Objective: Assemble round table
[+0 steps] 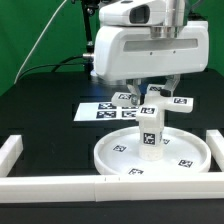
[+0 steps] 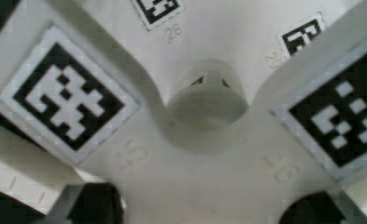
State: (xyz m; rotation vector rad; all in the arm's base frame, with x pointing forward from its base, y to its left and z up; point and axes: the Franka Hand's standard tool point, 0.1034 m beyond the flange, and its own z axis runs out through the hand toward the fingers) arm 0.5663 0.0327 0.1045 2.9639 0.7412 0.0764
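White plastic parts of the round table sit on a black surface [image 1: 40,110] fenced by white straight border rails [image 1: 50,183].

Exterior view:
- The large rimmed round white disc [image 1: 150,155] lies flat on the surface, directly beneath the hand [image 1: 152,92], with square black-and-white tags on its face.
- The short cylindrical white leg [image 1: 149,133] stands upright at the middle of the disc, straight below the hand, tagged on its side.
- The small cross-shaped white foot [image 1: 153,104] rests on top of the leg, its arms spread level and each bearing a tag. It sits right at the fingertips.
- The marker board [image 1: 105,108], a thin flat white sheet of tags, lies on the surface behind the disc, beyond the hand as this camera sees it.

Hand: lowered over the foot, with the fingers [image 1: 132,92] on either side of its centre, partly spread. Contact with the foot cannot be confirmed from this angle, so whether it is gripped cannot be told.

Wrist view:
- The cross-shaped foot [image 2: 171,60] fills the picture, very close under the hand.
- Two tagged arms flank a gap through which the round leg below shows.
- Dark finger pads [image 2: 64,200] show at the edge, blurred.
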